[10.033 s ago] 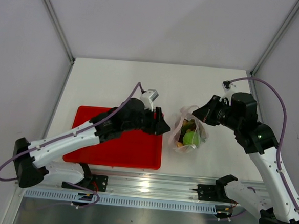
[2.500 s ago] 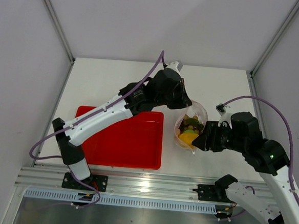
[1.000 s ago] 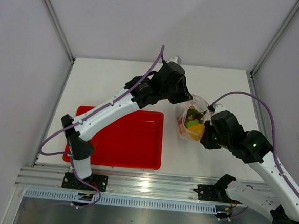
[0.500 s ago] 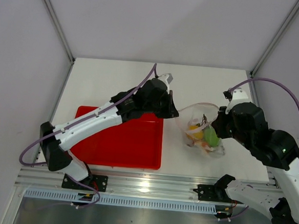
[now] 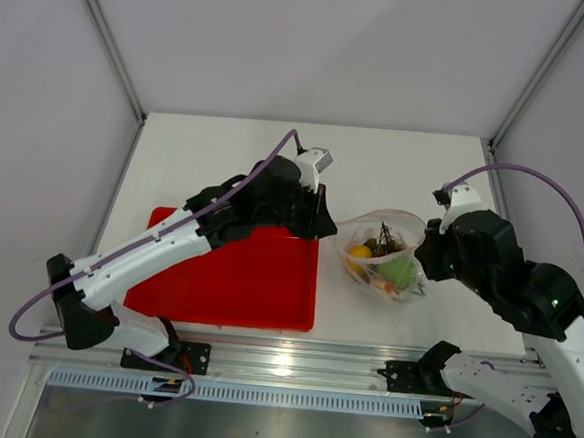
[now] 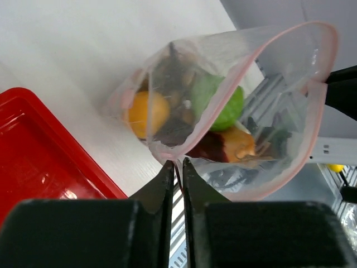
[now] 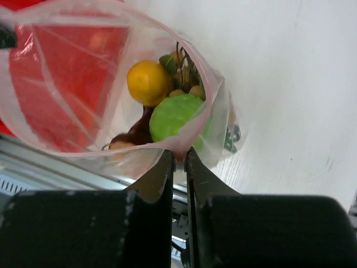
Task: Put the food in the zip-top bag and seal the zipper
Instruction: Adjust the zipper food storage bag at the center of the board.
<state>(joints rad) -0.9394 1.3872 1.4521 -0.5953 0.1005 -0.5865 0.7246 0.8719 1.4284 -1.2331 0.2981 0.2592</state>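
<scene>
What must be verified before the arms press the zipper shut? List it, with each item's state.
1. Grip of the left pincer on the zip-top bag rim: ok, shut on it.
2. Grip of the right pincer on the opposite rim: ok, shut on it.
3. Contents, namely the yellow-orange ball, green ball and meat slab, inside the bag: ok.
4. Two sides of the zipper together: not ok, the mouth gapes wide.
5. Food below the zipper line: cannot tell; the green ball lies right by the right pincer's tips.
</scene>
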